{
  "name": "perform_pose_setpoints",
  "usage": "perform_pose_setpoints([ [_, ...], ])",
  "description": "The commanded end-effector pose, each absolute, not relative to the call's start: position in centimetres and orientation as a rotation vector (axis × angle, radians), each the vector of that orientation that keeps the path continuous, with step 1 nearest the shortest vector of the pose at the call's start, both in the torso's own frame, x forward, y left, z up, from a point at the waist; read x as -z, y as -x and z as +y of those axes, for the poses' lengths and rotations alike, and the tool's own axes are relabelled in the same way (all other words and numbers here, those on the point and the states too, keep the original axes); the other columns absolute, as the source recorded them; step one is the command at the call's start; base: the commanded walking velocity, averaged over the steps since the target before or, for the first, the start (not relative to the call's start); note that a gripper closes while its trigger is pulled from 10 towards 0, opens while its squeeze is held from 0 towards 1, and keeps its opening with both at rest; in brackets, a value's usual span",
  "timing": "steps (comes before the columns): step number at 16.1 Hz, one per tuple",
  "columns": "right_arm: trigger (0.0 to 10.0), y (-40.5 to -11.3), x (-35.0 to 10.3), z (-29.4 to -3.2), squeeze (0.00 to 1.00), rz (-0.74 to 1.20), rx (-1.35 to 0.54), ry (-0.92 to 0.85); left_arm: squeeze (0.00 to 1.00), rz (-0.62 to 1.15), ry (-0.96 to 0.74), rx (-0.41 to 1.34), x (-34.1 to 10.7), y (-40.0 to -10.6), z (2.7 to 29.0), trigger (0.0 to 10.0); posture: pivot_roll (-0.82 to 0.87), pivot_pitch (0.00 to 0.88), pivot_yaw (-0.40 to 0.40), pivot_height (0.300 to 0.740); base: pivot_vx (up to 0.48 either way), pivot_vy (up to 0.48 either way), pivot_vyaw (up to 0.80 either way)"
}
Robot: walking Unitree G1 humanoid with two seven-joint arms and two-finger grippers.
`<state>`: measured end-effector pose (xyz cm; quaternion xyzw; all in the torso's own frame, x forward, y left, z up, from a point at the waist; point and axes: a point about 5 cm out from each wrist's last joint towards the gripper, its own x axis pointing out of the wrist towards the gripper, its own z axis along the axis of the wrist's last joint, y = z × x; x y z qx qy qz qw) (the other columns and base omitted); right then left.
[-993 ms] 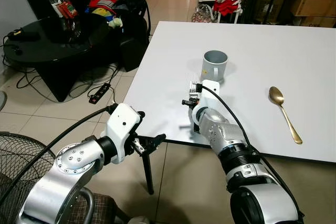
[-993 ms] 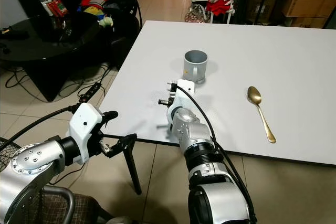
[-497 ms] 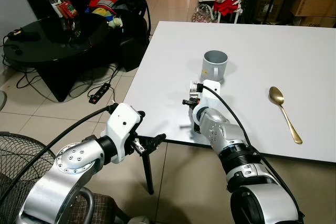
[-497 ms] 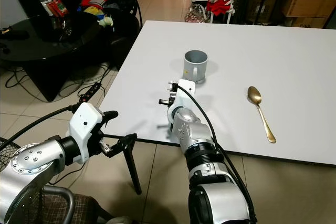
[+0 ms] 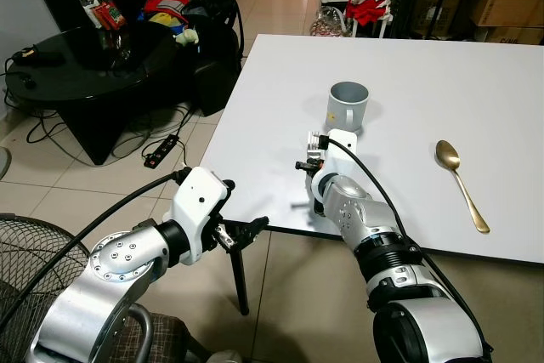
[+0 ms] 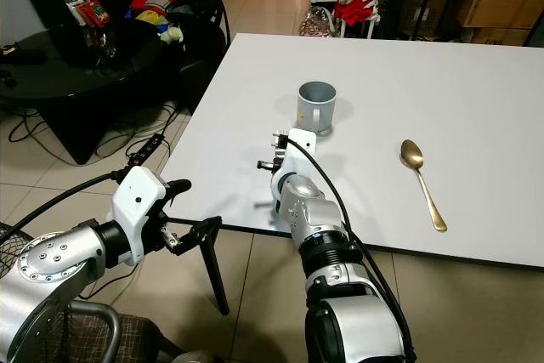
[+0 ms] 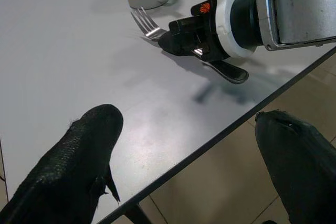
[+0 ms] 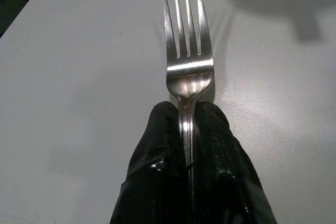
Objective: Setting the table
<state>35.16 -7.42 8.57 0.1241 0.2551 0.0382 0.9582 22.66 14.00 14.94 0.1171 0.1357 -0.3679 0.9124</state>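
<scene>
While pinching fork [image 8: 187, 51], right pincer [image 8: 187, 145] over table [image 5: 476, 82]

The fork [image 8: 188, 61] in my right gripper [image 8: 189, 145] was polished steel, bright and smooth, pinched between matt black rubbery fingers [image 8: 157, 171]. The bench [image 5: 408, 82] looked matt white and smooth. The mug [image 5: 348, 105] had a dull grey glaze; the spoon [image 5: 460, 183] shone gold. My arm casings [image 5: 119, 269] were brushed silver metal.
</scene>
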Motion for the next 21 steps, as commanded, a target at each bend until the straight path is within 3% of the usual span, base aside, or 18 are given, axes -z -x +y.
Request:
perform_pose_setpoints([
  [1,10.0,-35.4,-9.0,-7.3,0.0,0.505,-0.079,-0.247,0.0,0.272,-0.257,0.766,-15.2,-22.8,13.9,10.0,0.15,0.0,0.069,0.74,0.0,0.0,0.0],
  [3,10.0,-35.4,-9.0,-7.3,0.0,0.505,-0.079,-0.247,0.0,0.272,-0.257,0.766,-15.2,-22.8,13.9,10.0,0.15,0.0,0.069,0.74,0.0,0.0,0.0],
  [4,10.0,-34.3,-11.1,-11.6,0.0,0.425,-0.079,-0.251,0.0,0.252,-0.242,0.744,-15.2,-23.4,13.5,10.0,0.09,0.0,0.086,0.74,0.0,0.0,0.0],
  [5,10.0,-30.8,-13.9,-15.1,0.0,0.355,-0.128,-0.197,0.0,0.229,-0.224,0.718,-15.2,-24.1,13.0,10.0,0.09,0.0,0.084,0.74,0.0,0.0,0.0],
  [11,10.0,-29.5,-14.3,-15.1,0.0,0.342,-0.156,-0.177,0.0,0.216,-0.222,0.685,-15.3,-24.5,13.1,10.0,0.09,0.0,0.088,0.74,0.0,0.0,0.0],
  [12,10.0,-28.2,-15.8,-15.8,0.0,0.299,-0.16,-0.123,0.0,0.197,-0.212,0.605,-15.3,-25.2,13.2,10.0,0.09,0.0,0.087,0.74,0.0,0.0,0.0],
  [17,10.0,-26.5,-16.2,-17.5,0.0,0.167,-0.072,0.099,0.0,0.128,-0.165,0.373,-15.6,-26.8,13.2,10.0,0.08,0.0,0.073,0.74,0.0,-0.053,0.0],
  [21,10.0,-26.7,-16.6,-18.1,0.0,0.185,-0.054,-0.026,0.0,0.117,-0.166,0.37,-15.5,-26.9,12.8,10.0,0.07,0.0,0.071,0.74,0.0,-0.379,0.0],
])
